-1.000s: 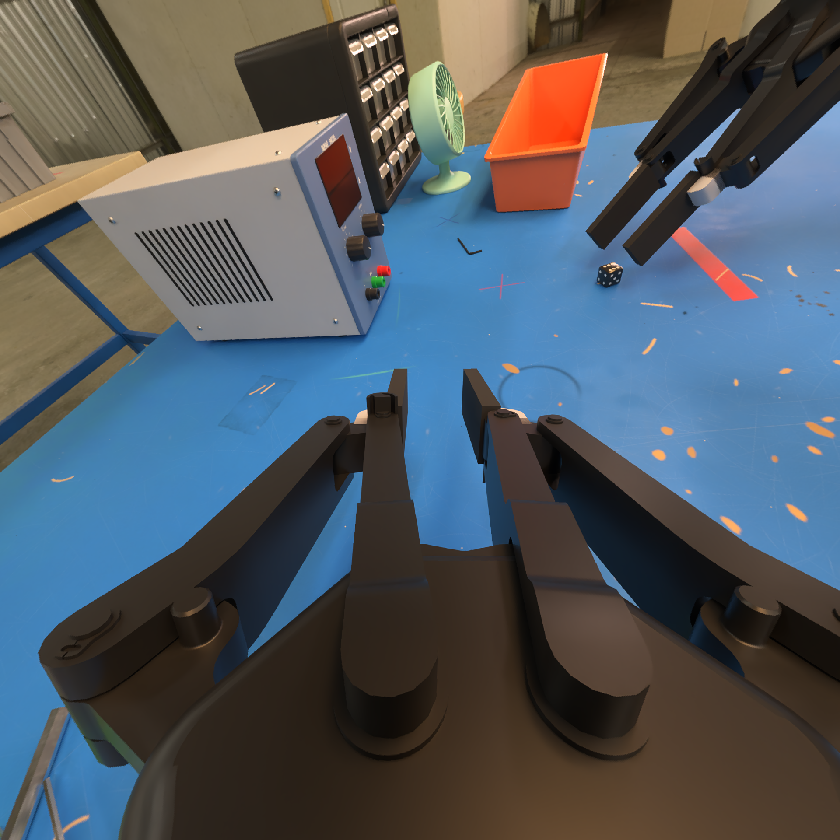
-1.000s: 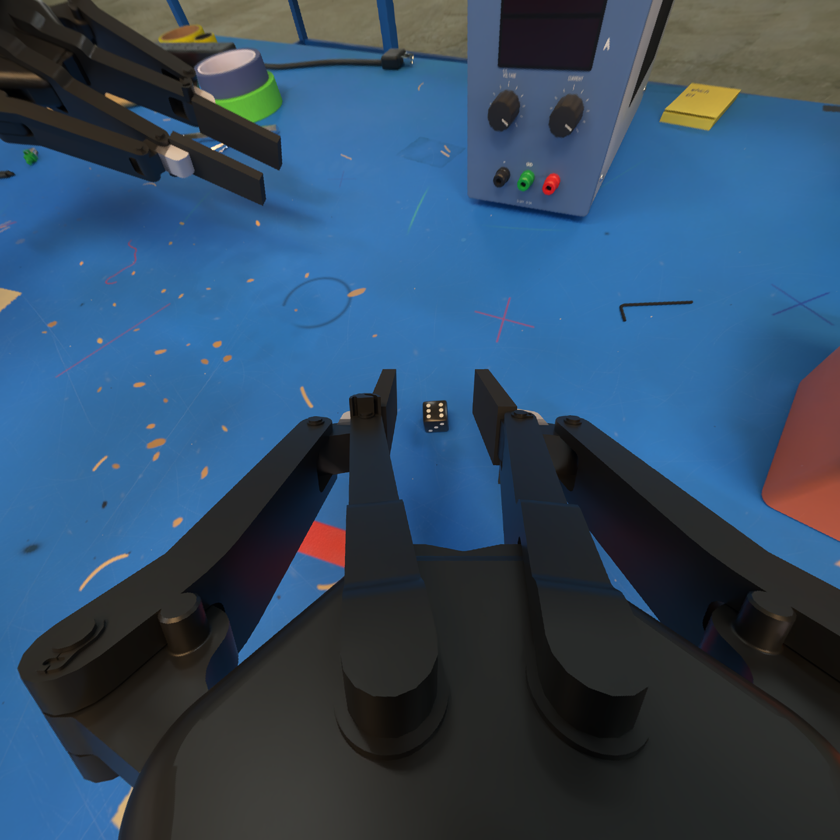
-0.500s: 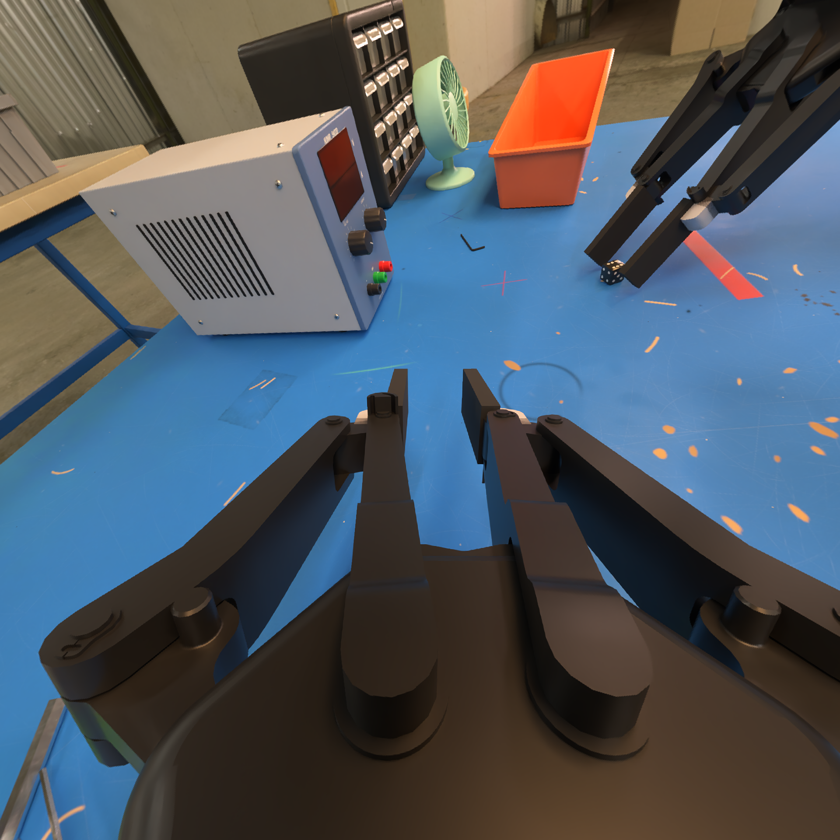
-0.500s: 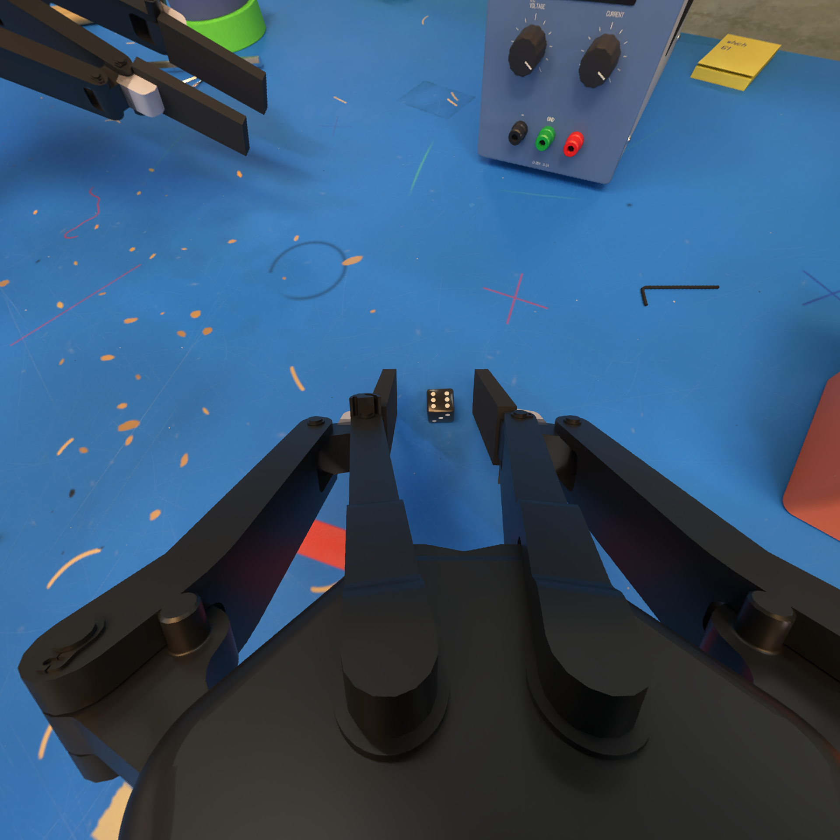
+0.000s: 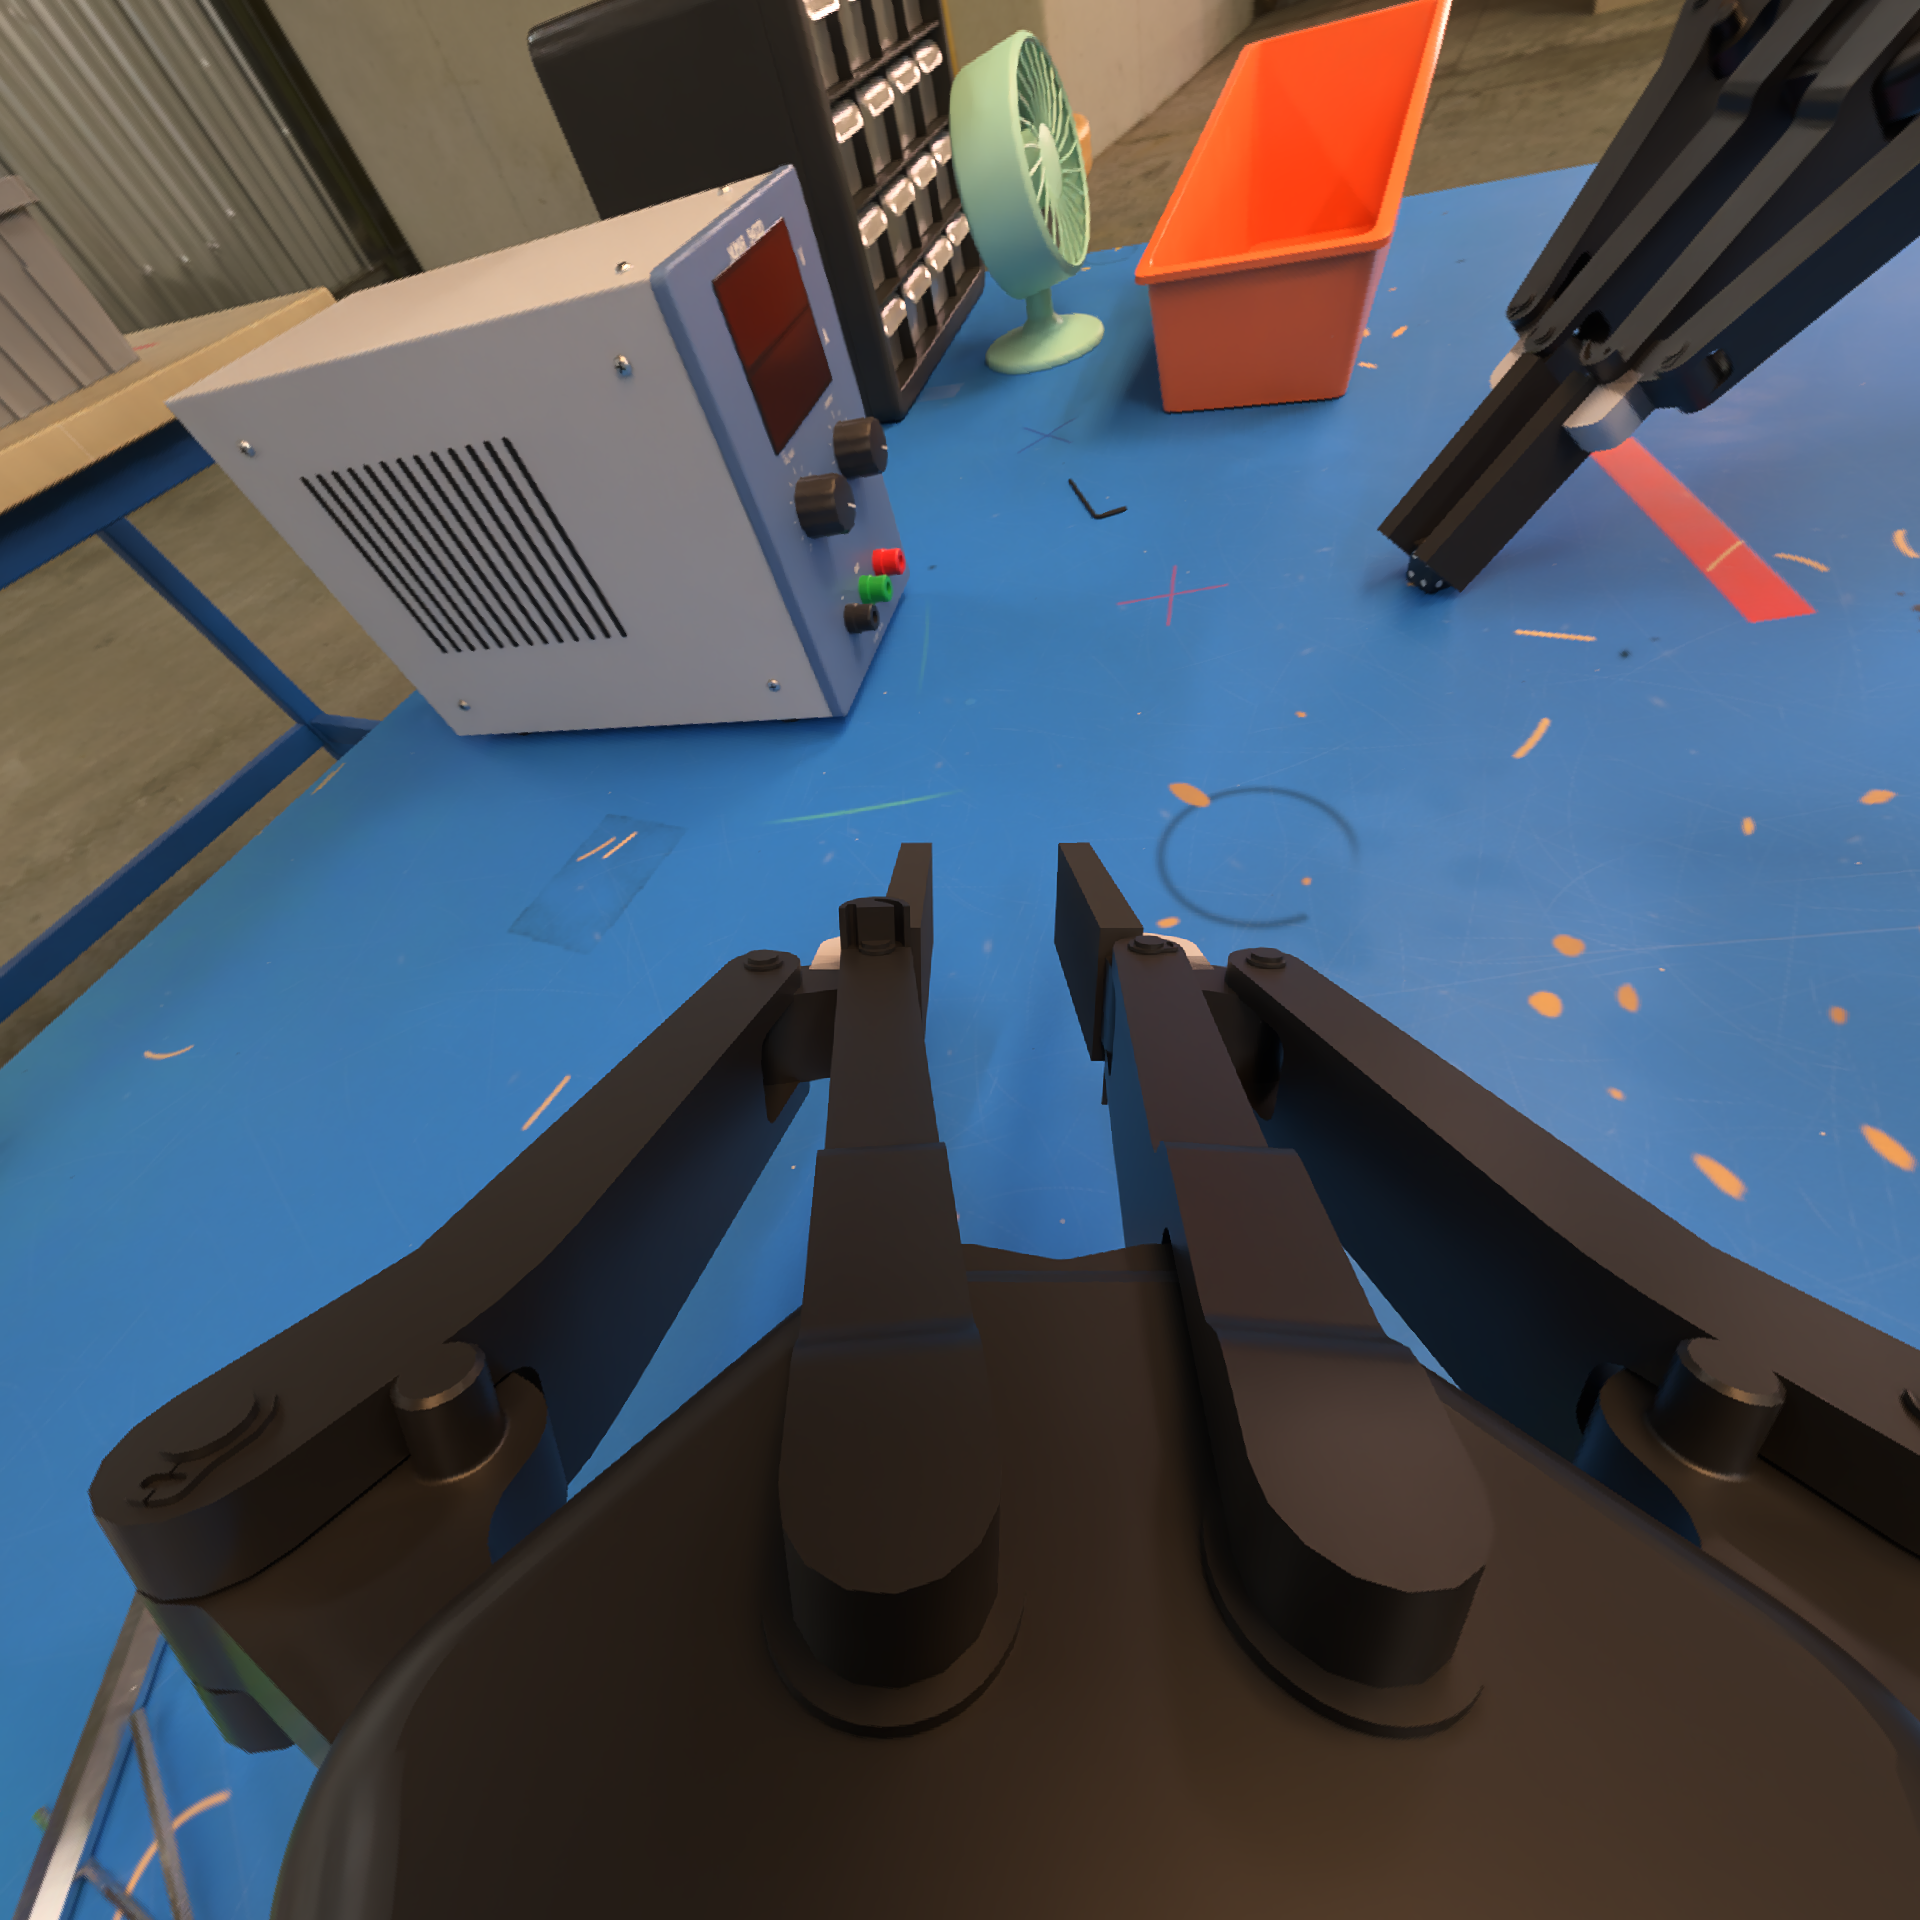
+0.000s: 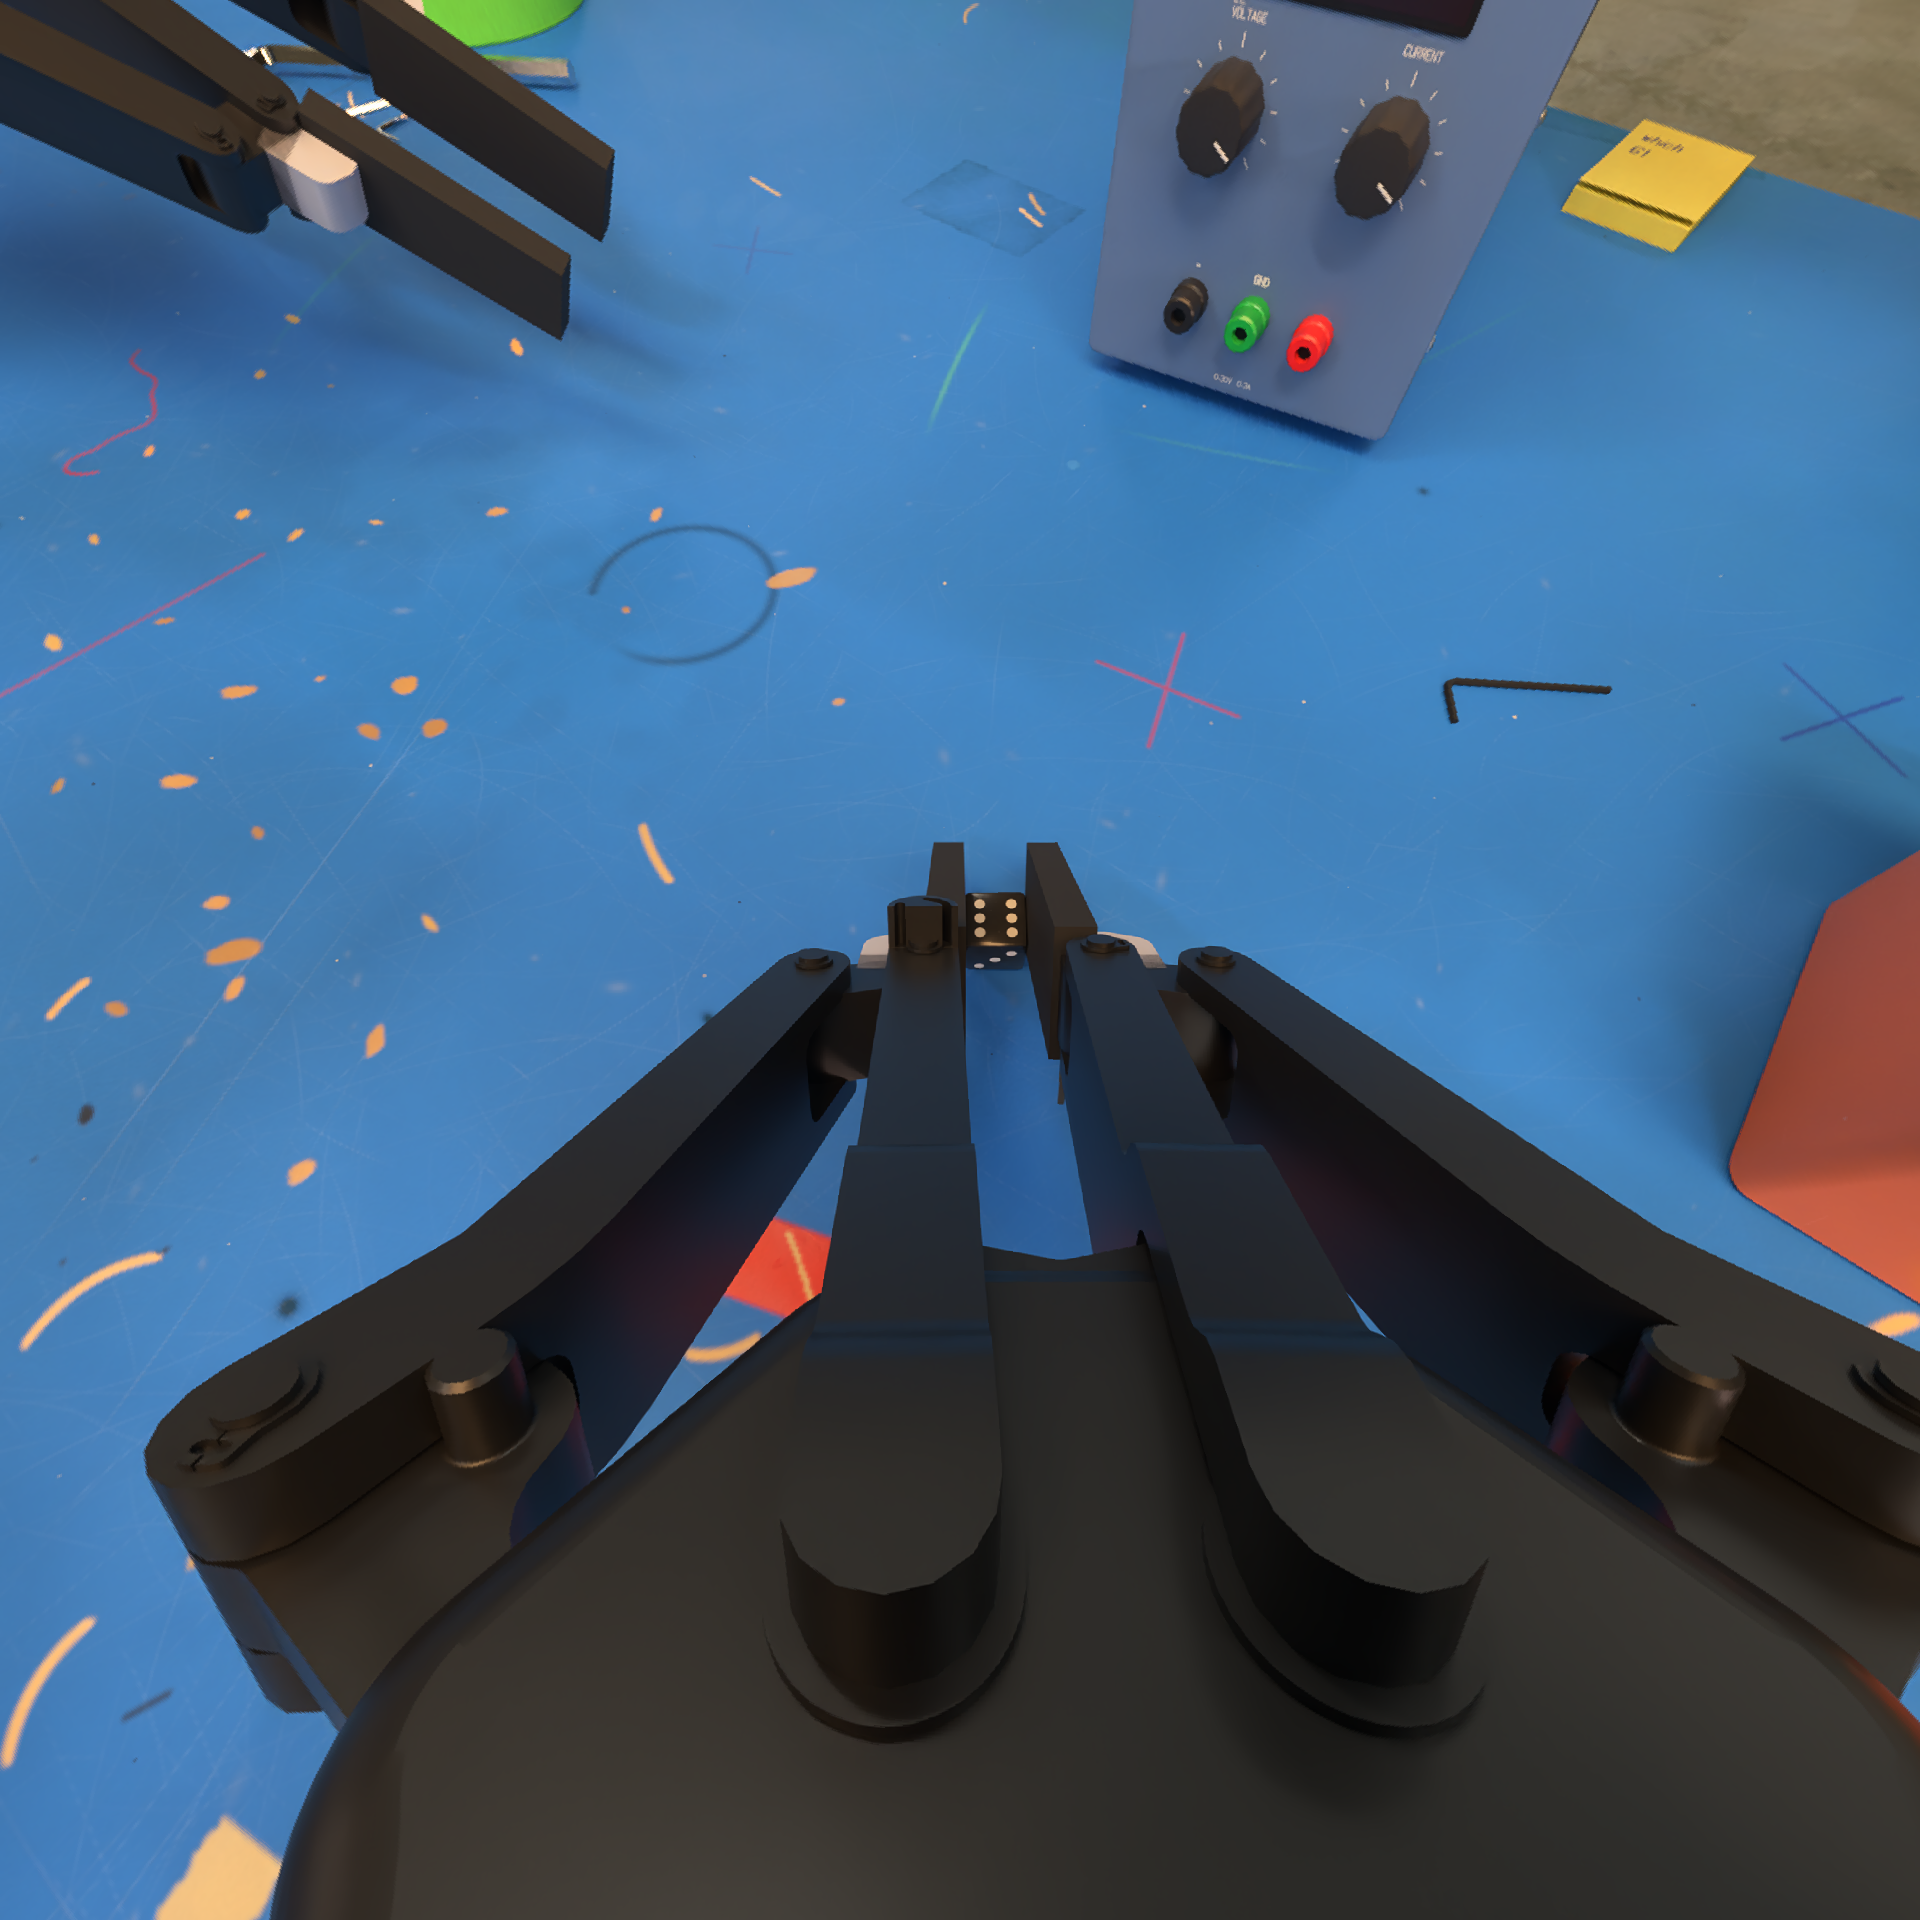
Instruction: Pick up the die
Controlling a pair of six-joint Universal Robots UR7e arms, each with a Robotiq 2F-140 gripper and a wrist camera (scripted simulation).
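Observation:
The die [image 6: 995,928] is small and black with white pips. It sits between the two fingers of my right gripper [image 6: 995,883], which is shut on it at the blue table's [image 6: 935,623] surface. In the left wrist view the right gripper [image 5: 1429,561] stands far right with the die [image 5: 1423,582] just showing at its tips, low at the table. My left gripper [image 5: 992,883] is open and empty, above bare table; it also shows in the right wrist view [image 6: 540,249] at the top left.
A grey-blue power supply [image 5: 540,499] stands left of centre, a black drawer cabinet [image 5: 831,156], a green fan [image 5: 1029,197] and an orange bin [image 5: 1278,239] behind. A small hex key [image 6: 1517,694] lies on the table. A yellow pad [image 6: 1657,182] and green tape roll [image 6: 499,16] lie far off.
My right gripper has come down around the die and closed its fingers on it. My left gripper has kept its opening and barely moved.

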